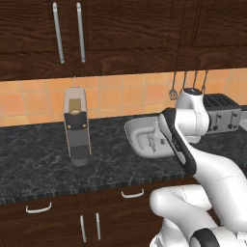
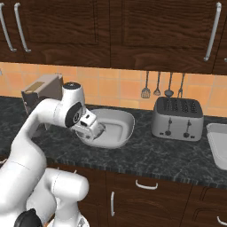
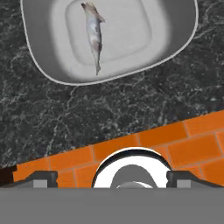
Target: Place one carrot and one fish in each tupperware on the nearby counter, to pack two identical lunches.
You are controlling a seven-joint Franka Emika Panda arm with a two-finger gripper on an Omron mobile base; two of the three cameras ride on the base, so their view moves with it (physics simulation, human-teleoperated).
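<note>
An oval light-grey tupperware (image 3: 175,30) sits on the speckled black counter (image 3: 131,105), and one silvery fish (image 3: 94,37) lies lengthwise in it. My gripper (image 3: 113,179) hangs above this tub. It is open, its fingertips (image 3: 41,179) stand wide apart, and nothing is between them. From the right base view the gripper (image 2: 98,131) hovers over the near left part of the same tub (image 2: 126,117). The second, rectangular tupperware (image 2: 217,150) rests at the far right of the counter (image 2: 155,153). No carrot is in sight.
A coffee machine (image 1: 77,128) stands left of the tub (image 1: 132,128). The silver toaster (image 2: 177,117) stands between the two tubs, with utensils (image 2: 157,86) hanging on the tile wall above it. Dark wood cabinets run overhead, and drawers with silver handles (image 2: 146,185) sit below.
</note>
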